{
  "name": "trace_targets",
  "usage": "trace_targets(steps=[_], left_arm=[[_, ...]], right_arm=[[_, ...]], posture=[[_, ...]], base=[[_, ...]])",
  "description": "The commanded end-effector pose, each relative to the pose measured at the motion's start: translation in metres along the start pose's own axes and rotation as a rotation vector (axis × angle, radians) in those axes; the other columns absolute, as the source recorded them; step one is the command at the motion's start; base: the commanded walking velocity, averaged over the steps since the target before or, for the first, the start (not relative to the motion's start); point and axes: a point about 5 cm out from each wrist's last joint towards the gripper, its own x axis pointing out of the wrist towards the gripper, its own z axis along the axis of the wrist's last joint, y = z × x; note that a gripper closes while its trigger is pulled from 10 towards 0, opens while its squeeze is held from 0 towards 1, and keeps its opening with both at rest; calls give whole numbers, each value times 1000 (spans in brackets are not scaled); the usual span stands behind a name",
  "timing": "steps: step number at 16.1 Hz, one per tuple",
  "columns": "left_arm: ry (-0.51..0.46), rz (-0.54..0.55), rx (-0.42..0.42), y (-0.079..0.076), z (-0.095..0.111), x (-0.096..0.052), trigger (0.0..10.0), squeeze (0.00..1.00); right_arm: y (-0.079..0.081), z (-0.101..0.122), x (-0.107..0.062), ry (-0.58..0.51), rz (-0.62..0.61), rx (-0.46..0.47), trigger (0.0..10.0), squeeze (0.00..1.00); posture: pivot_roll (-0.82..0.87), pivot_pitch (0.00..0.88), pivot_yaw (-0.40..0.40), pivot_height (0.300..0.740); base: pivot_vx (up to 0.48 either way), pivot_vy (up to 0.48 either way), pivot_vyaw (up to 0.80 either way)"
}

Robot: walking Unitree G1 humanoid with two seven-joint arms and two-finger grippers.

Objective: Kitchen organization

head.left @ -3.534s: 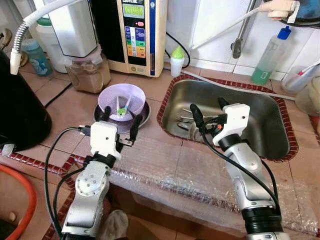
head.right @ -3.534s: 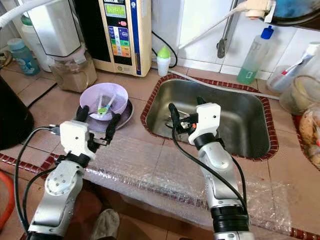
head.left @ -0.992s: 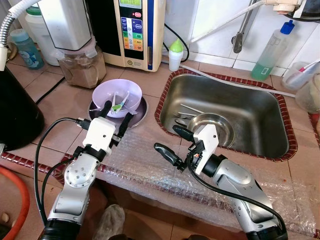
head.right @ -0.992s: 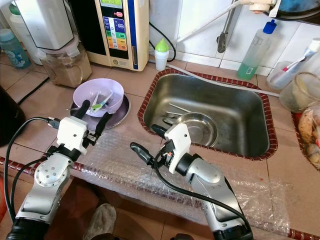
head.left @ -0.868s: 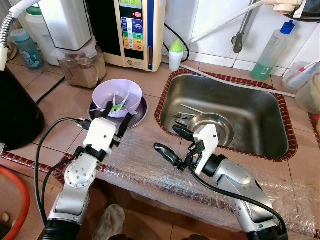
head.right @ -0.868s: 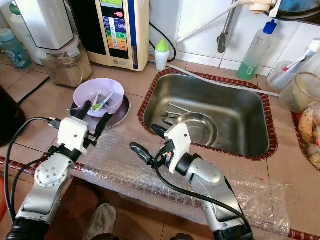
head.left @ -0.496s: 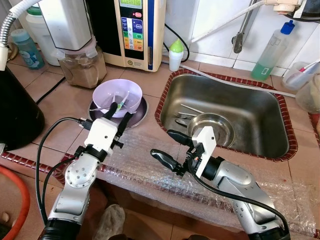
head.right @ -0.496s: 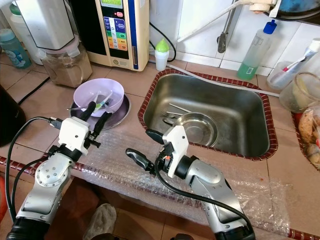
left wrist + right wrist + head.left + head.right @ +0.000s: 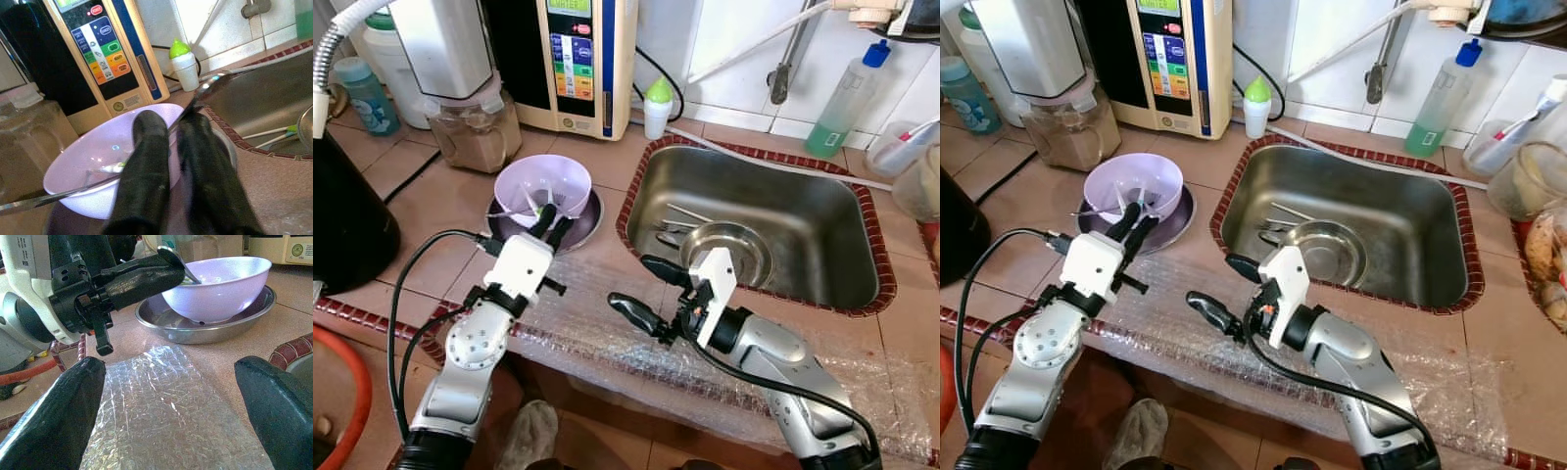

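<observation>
Right now the counter [image 9: 431, 201] is showing terracotta tiles w/ a red-brick trim, and bubble wrap [image 9: 607, 338] is lying along its front edge. White wall tiles are running behind. A steel sink [image 9: 847, 245] is sitting inset at the robot's right, w/ a steel dish [image 9: 739, 245] and cutlery [image 9: 677, 227] lying in it. A tap [image 9: 781, 73] is hanging above the sink, w/ a green soap bottle [image 9: 842, 98] standing beside it. At the back, a water unit [image 9: 573, 54] w/ coloured buttons, a small green-capped bottle [image 9: 656, 108] and a blender jar [image 9: 470, 132] are standing.

A lilac bowl [image 9: 548, 186] is sitting on a steel plate [image 9: 592, 211], left of the sink. A spoon [image 9: 205, 88] is leaning across the bowl's rim.

Left arm is reaching fwd over the counter edge, its end effector [image 9: 551, 217] angling up at the bowl's near rim. Its fingers [image 9: 146, 166] are lying nearly together; in the left wrist view the spoon handle is passing betw. them, but whether they're actually pinching it can't be told.

Right arm is bending across toward the left, its end effector [image 9: 644, 287] hovering over the bubble wrap, spread wide, holding nothing, pointing at the bowl.
</observation>
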Motion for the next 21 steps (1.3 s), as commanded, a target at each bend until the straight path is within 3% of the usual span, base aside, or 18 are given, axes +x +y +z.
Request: trace_targets(steps=[1,5,6,7,8,12,16,17,18,21], left_arm=[[-28,-11,28,-1,6,2,0,0],[-34,-16,39,-4,8,2,0,0],[-27,-23,38,-6,8,3,5294,0],[-19,-30,40,-7,7,4,5294,0],[4,-54,49,-11,4,5,10000,0],[23,-90,45,-19,3,17,10000,0],[22,-46,53,-11,4,24,10000,0],[21,-32,53,-8,4,24,10000,47],[18,-19,44,-6,4,24,10000,1000],[19,0,72,-1,5,24,10000,1000]], right_arm=[[1,4,0,-10,10,-10,10000,0],[1,4,0,-12,2,-13,10000,0],[1,4,1,-12,2,-15,10000,0],[1,4,1,-12,2,-16,10000,0],[1,4,1,-11,1,-18,10000,0],[0,4,2,-9,-2,-23,10000,0],[0,4,2,-10,-8,-28,10000,0],[0,4,2,-10,-11,-29,10000,0],[0,4,2,-10,-11,-29,10000,0],[0,4,4,-11,-8,-29,10000,0]], posture=[[-55,44,16,740],[-57,46,19,740],[-55,45,19,740],[-55,45,19,740],[-56,44,19,740],[-56,44,16,740],[-63,42,19,740],[-63,41,17,740],[-61,41,16,740],[-58,41,12,740]], base=[[0,0,0],[0,0,0],[0,0,0],[0,0,0],[0,0,0],[0,0,0],[0,0,0],[0,0,0],[0,0,0],[0,0,0]])
